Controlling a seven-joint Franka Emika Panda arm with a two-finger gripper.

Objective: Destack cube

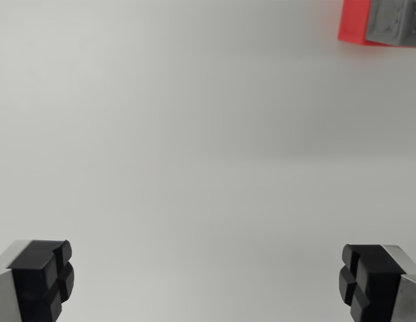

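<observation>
A red cube (354, 23) shows at the wrist view's top right corner, cut off by the frame edge. A grey cube (396, 21) sits on top of it, also partly out of frame. My gripper (206, 276) is open, with its two black fingertips (50, 275) at the bottom left and bottom right of the view. Nothing lies between them. The stack is far from the fingers, up and to the wrist view's right.
A plain white table surface (194, 134) fills the view, with no other objects visible.
</observation>
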